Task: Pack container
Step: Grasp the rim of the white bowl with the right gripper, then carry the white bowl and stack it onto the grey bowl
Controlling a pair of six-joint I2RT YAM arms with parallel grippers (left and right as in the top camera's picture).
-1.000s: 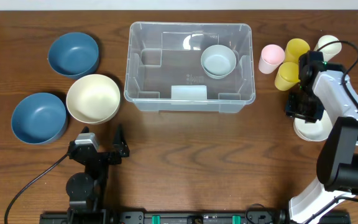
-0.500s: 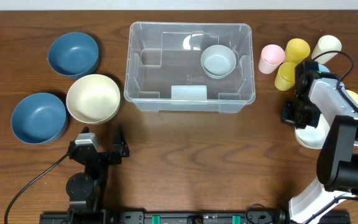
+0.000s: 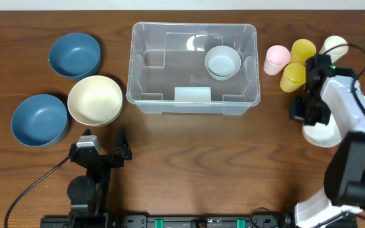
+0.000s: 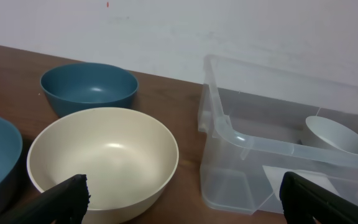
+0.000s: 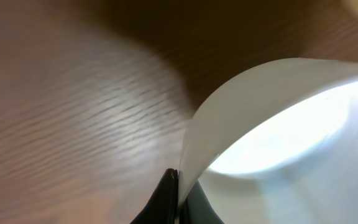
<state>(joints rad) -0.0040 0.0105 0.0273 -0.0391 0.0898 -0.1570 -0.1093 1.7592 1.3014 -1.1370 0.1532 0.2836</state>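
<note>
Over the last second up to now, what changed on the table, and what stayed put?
The right gripper dipped toward the white bowl, closed its jaws on the rim, and drew back a little with the rim pinched. The left gripper stayed open and still. The container, the small bowl inside it, the three bowls on the left and the cups did not move.

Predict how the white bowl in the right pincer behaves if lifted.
Probably light and stiff: the white bowl looks thin-walled yet holds its curve in the right pincer. Pinched at one edge, it will likely hang tilted. The smooth rim might slip.
</note>
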